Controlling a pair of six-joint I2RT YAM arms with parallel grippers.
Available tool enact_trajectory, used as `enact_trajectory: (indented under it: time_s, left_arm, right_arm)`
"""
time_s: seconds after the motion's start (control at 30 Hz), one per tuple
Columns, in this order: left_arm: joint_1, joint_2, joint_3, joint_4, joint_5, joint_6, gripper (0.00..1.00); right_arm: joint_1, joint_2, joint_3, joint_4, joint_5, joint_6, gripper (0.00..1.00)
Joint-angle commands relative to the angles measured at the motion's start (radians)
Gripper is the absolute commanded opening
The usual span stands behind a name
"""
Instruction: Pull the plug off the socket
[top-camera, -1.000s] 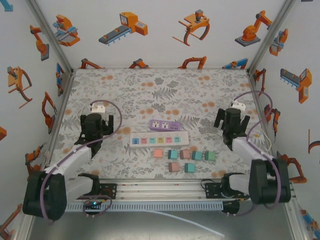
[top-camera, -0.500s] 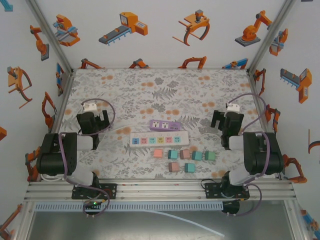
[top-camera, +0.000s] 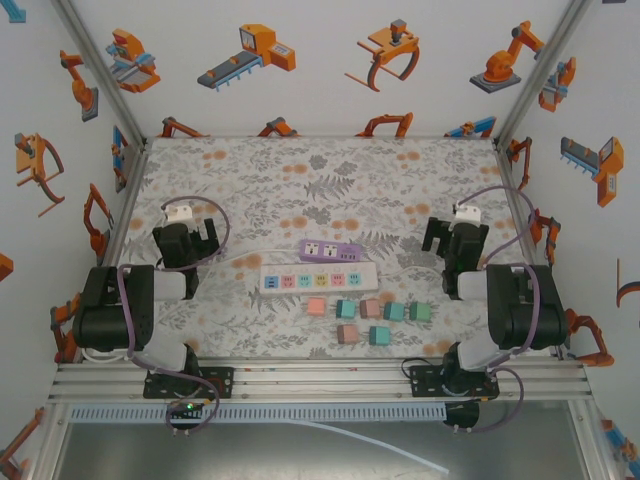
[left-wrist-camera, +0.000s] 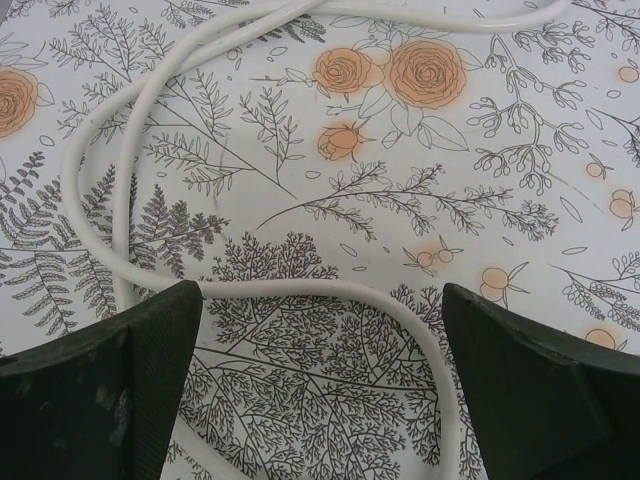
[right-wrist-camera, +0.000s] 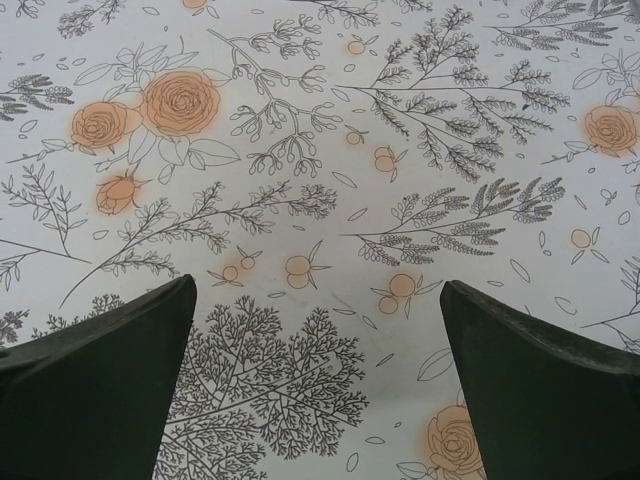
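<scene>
A white power strip (top-camera: 317, 280) with several coloured sockets lies mid-table, and a smaller purple strip (top-camera: 330, 248) lies just behind it. I cannot make out a plug seated in either strip. The purple strip's cable (top-camera: 238, 262) runs off to the left. My left gripper (top-camera: 187, 244) hangs open left of the strips. In the left wrist view that white cable (left-wrist-camera: 128, 190) loops on the cloth and passes between the spread fingers (left-wrist-camera: 100, 390) of the left gripper (left-wrist-camera: 320, 385), untouched. My right gripper (top-camera: 454, 243) is open right of the strips. The right gripper (right-wrist-camera: 315, 385) holds nothing above the bare floral cloth.
Several small coloured blocks sit in two rows in front of the white strip, among them a pink block (top-camera: 315, 306) and a teal block (top-camera: 379, 335). Illustrated walls enclose the floral table (top-camera: 300, 180) on three sides. Both arms are folded back over their bases.
One second ago both arms were bent with their elbows nearer the front; the elbows have since swung towards the back and the grippers have sunk a little. Nothing has moved in the last half second.
</scene>
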Motion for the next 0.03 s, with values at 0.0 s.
enact_trajectory:
  time_s: [0.0]
  left_arm:
    - [0.003,-0.002,0.017,0.022,-0.001,-0.017,0.97]
  right_arm:
    - [-0.007,-0.001,-0.016,0.062,0.009,-0.003,0.99]
